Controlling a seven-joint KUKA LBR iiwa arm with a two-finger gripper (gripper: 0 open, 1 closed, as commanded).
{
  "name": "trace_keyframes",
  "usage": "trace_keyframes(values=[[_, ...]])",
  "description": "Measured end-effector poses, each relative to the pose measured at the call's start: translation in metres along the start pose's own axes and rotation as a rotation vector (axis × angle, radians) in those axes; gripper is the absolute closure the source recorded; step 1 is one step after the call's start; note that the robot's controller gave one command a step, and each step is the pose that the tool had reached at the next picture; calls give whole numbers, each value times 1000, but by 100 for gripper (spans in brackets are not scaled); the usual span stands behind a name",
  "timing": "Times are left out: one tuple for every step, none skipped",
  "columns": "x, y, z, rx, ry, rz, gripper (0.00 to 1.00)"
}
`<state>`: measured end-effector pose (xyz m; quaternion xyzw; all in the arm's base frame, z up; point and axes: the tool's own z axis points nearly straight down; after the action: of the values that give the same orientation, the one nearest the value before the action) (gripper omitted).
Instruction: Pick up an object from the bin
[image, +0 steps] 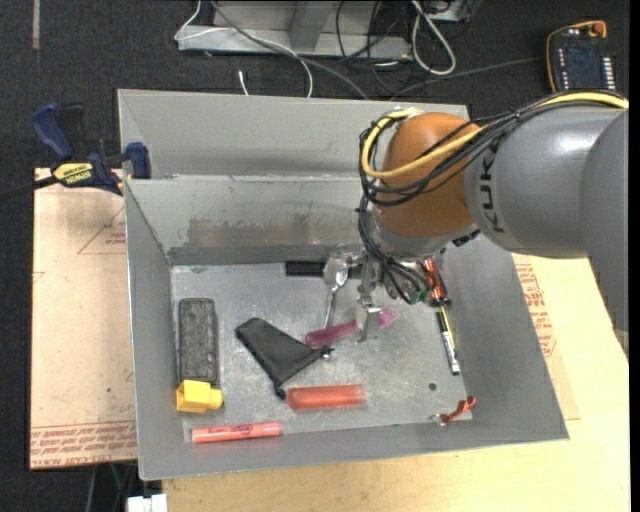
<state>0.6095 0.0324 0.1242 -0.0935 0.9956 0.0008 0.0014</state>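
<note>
My gripper (349, 322) is low over the middle of the bin floor, with its two fingers apart. A magenta pen-like thing (338, 334) lies slanted at the fingertips, one finger on each side of it. Whether the fingers touch it I cannot tell. A black wedge-shaped piece (274, 350) lies just left of the magenta thing's lower end. A red cylinder (327, 397) lies on the floor in front of them.
A grey block (197, 335) and a yellow piece (198, 397) lie at the left, and a pink marker (237, 432) near the front wall. A small black bar (303, 268) lies at the back; a thin pen (448, 345) and a red clip (460, 408) at the right.
</note>
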Motion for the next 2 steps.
trace_keyframes(values=[[14,-11,-28,0,-8,-107,0],[11,5,9,-4,4,-395,0]])
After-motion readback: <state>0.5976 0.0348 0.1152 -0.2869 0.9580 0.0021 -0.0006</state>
